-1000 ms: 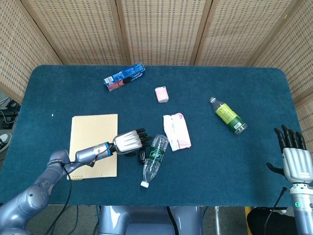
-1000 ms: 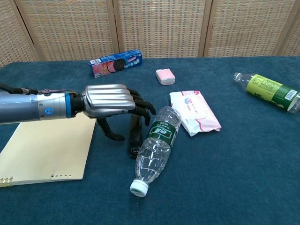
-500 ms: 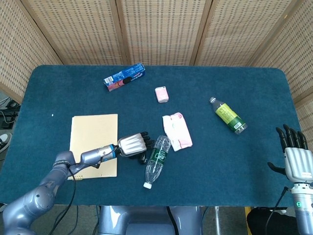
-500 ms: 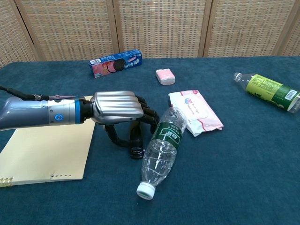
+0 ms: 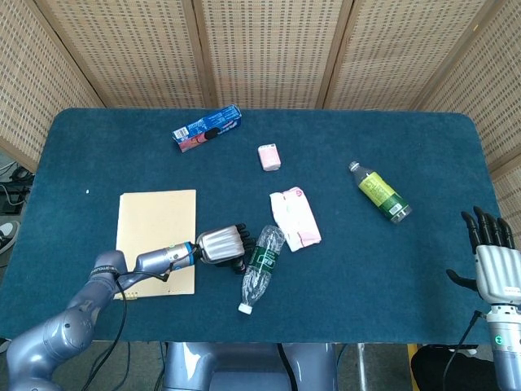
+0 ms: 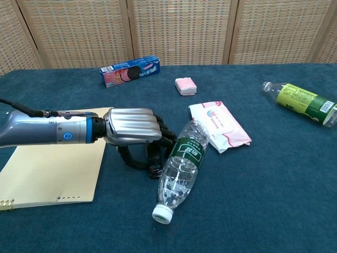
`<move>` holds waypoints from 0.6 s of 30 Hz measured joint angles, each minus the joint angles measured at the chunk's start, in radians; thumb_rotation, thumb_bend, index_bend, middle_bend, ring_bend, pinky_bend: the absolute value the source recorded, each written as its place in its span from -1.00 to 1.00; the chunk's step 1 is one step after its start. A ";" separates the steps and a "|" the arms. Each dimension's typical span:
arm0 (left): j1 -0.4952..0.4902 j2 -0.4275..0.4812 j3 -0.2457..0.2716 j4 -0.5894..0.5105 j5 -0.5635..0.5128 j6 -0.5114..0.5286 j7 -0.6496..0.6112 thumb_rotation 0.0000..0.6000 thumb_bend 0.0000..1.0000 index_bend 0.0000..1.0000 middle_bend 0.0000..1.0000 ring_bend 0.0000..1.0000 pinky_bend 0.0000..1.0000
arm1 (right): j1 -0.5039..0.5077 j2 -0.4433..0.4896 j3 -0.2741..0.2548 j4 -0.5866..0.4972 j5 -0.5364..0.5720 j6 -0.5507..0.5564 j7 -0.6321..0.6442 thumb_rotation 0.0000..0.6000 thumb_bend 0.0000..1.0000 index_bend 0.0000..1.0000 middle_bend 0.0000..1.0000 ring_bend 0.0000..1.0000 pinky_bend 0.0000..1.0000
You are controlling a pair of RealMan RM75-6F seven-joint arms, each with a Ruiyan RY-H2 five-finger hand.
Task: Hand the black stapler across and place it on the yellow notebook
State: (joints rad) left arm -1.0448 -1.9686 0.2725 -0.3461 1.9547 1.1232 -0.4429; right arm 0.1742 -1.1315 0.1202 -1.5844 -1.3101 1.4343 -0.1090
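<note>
Black stapler (image 6: 153, 158) lies on blue table (image 5: 423, 277) btwn yellow notebook (image 5: 155, 236) & clear bottle (image 6: 180, 171); left hand (image 6: 134, 129) curls fingers around it. Right hand (image 5: 491, 261), well apart at table's edge, fingers spread, holding nothing.

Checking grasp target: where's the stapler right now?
In the chest view the stapler lies on the table under the left hand, whose fingers curl around it, between the notebook and the clear bottle.
</note>
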 measured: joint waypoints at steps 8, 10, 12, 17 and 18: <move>-0.008 -0.005 0.007 -0.003 -0.004 -0.005 0.000 1.00 0.19 0.29 0.04 0.11 0.01 | -0.004 0.001 0.003 -0.003 -0.009 0.001 0.003 1.00 -1.00 -1.00 -1.00 -1.00 -1.00; -0.009 -0.002 0.010 -0.004 -0.003 0.006 0.000 1.00 0.23 0.37 0.09 0.15 0.04 | -0.005 0.002 0.004 -0.003 -0.011 0.002 0.004 1.00 -1.00 -1.00 -1.00 -1.00 -1.00; -0.010 0.002 0.012 -0.005 -0.002 0.018 0.000 1.00 0.23 0.37 0.09 0.16 0.04 | -0.006 0.002 0.005 -0.003 -0.013 0.001 0.006 1.00 -1.00 -1.00 -1.00 -1.00 -1.00; -0.010 0.034 0.013 -0.007 -0.006 0.046 0.003 1.00 0.23 0.37 0.09 0.16 0.04 | -0.007 0.002 0.005 -0.004 -0.017 -0.001 0.008 1.00 -1.00 -1.00 -1.00 -1.00 -1.00; -0.009 0.040 0.013 -0.007 -0.008 0.051 0.004 1.00 0.23 0.37 0.09 0.16 0.04 | -0.008 0.003 0.005 -0.004 -0.018 -0.001 0.008 1.00 -1.00 -1.00 -1.00 -1.00 -1.00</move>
State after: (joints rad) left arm -1.0543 -1.9282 0.2850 -0.3531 1.9472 1.1742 -0.4391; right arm 0.1666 -1.1289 0.1256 -1.5889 -1.3285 1.4328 -0.1015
